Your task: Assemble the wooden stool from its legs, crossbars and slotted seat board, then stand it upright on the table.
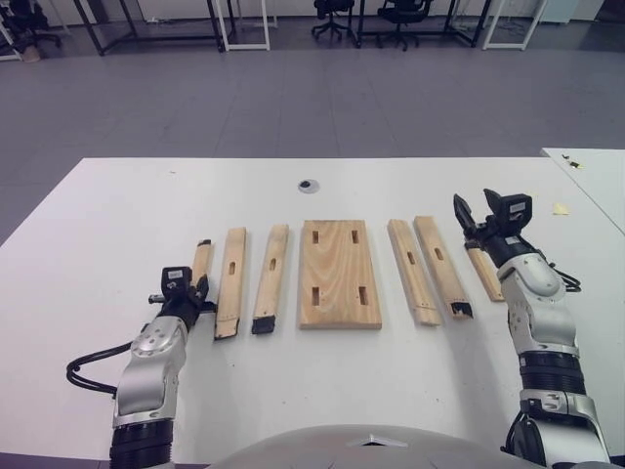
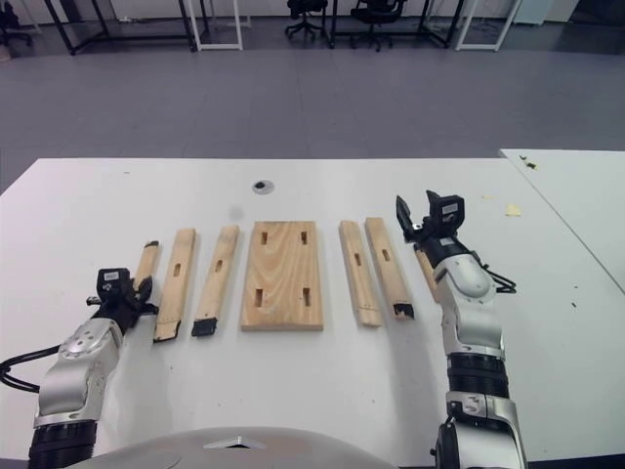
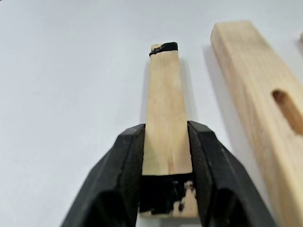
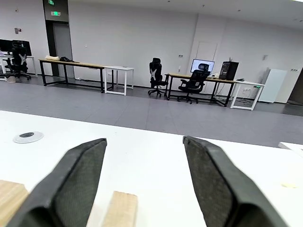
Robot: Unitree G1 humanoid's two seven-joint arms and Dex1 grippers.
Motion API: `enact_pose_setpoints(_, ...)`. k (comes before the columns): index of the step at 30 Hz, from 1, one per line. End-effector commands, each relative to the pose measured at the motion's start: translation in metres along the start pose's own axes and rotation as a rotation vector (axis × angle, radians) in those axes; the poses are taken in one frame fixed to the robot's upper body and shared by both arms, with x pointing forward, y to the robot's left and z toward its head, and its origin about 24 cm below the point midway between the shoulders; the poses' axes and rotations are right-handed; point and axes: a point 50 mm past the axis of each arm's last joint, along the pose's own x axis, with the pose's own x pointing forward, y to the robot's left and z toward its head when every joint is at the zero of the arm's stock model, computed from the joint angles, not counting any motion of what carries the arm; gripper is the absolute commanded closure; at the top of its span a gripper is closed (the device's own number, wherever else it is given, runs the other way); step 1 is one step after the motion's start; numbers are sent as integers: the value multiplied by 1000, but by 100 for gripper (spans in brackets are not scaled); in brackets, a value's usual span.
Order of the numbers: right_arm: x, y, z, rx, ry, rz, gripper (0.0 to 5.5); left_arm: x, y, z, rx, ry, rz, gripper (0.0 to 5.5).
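My head's two eyes sit above my arms and look forward and down, wide enough to take in the tabletop (image 1: pixel 117 195), the slotted seat board (image 1: pixel 340 274) at its middle and the grey floor (image 1: pixel 312 98) beyond. Both share that scene, the right eye's offset slightly sideways. My left wrist camera sits close behind my left hand (image 3: pixel 165 128), facing along the short crossbar (image 3: pixel 164 94) on the tabletop. My right wrist camera looks out level past my right hand (image 4: pixel 144 142), over the tabletop toward distant office chairs (image 4: pixel 156 78).
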Motion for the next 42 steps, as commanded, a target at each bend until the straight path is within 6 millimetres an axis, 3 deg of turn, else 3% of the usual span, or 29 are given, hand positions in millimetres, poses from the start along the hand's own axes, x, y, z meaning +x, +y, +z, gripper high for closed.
enact_pose_setpoints(1, 35, 34, 64, 250, -141, 240, 246, 6, -37, 89, 49, -391, -213, 420)
enact_pose_setpoints(4, 53, 76, 109, 526, -153, 540, 246, 0, -78, 137, 146, -595, -429, 420)
enact_pose_setpoints(8, 59, 114, 128, 788, -55, 747, 246, -14, -120, 163, 261, -761, -637, 420)
enact_pose_setpoints(11, 56, 124, 141, 889, -45, 816, 246, -20, -136, 171, 325, -826, -712, 420)
enact_pose_setpoints(14, 53, 124, 151, 927, -45, 836, 246, -21, -141, 171, 332, -843, -734, 420)
enact_pose_setpoints(28, 49, 114, 152, 983, -20, 785, 508, -20, -144, 161, 360, -834, -731, 420)
enact_pose_setpoints(34, 50, 112, 154, 950, -48, 751, 510, -16, -137, 154, 373, -798, -689, 420)
enact_pose_setpoints(39, 49, 90, 136, 860, -130, 497, 510, -9, -128, 142, 355, -718, -661, 303)
enact_pose_setpoints(42, 39, 58, 116, 825, -185, 279, 510, -7, -117, 137, 328, -687, -620, 252)
